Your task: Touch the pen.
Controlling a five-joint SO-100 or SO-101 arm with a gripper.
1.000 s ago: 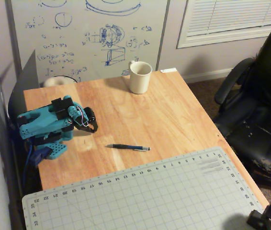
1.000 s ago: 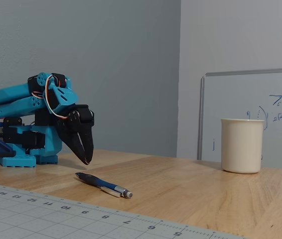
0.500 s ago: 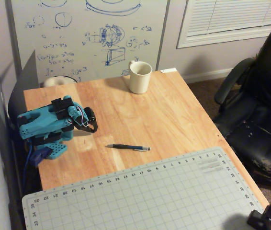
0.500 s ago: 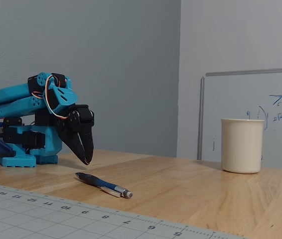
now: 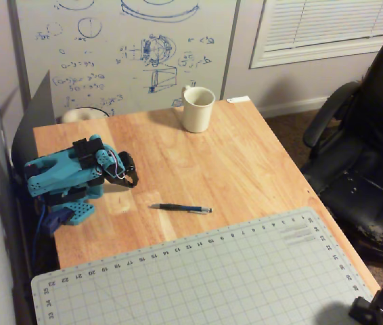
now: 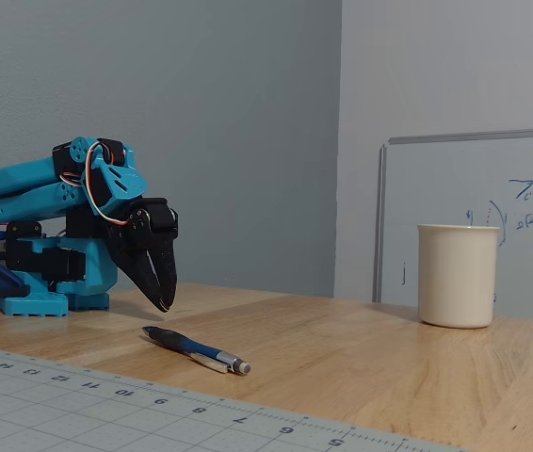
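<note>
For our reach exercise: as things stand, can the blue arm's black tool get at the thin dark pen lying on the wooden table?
Probably yes. The tool hangs shut above bare table, and nothing stands between it and the pen.

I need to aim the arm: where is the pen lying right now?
In the overhead view the pen lies flat on the bare wooden table, between the gripper to its upper left and the cutting mat below.
</note>
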